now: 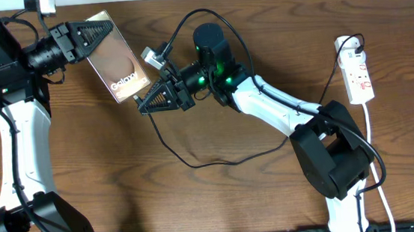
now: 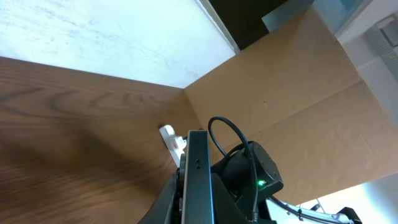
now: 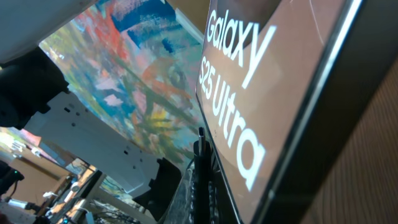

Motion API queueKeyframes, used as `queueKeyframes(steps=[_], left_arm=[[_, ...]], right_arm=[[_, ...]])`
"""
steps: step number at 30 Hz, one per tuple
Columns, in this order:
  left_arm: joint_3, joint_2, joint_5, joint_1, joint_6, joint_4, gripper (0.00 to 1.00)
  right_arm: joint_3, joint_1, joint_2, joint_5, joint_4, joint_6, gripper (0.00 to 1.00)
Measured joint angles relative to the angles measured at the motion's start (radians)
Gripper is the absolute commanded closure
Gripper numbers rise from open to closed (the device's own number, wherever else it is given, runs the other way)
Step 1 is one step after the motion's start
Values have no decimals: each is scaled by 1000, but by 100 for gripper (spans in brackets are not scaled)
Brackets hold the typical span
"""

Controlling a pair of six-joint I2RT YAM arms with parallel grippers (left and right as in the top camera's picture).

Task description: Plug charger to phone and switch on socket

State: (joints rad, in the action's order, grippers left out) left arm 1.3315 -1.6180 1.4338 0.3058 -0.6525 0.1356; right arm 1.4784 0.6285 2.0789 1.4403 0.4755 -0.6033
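My left gripper (image 1: 89,38) is shut on the phone (image 1: 116,62) and holds it tilted above the table, with the brownish "Galaxy" screen facing up. The left wrist view shows the phone (image 2: 198,177) edge-on between the fingers. My right gripper (image 1: 147,103) is at the phone's lower edge, shut on the charger's small black plug tip (image 3: 201,142). The plug tip points up beside the phone screen (image 3: 267,81). The thin black charger cable (image 1: 196,164) loops over the table. The white socket strip (image 1: 358,73) lies at the far right, apart from both grippers.
The right gripper's small white wrist camera is next to the phone. The socket's white cord (image 1: 376,154) runs down the right side. A brown cardboard wall (image 2: 280,93) stands behind the table.
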Motion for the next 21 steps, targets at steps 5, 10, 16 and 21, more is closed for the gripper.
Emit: queueKeyframes(steps=[5, 10, 16, 21], left_arm=[[0, 0, 0, 0, 0, 0, 92], [0, 0, 0, 4, -2, 0, 93], [0, 0, 0, 20, -2, 0, 93], [0, 0, 0, 21, -5, 0, 92]], right_arm=[[0, 0, 0, 0, 0, 0, 99], [0, 0, 0, 0, 0, -5, 99], [0, 0, 0, -1, 0, -14, 99], [0, 0, 0, -1, 0, -14, 99]])
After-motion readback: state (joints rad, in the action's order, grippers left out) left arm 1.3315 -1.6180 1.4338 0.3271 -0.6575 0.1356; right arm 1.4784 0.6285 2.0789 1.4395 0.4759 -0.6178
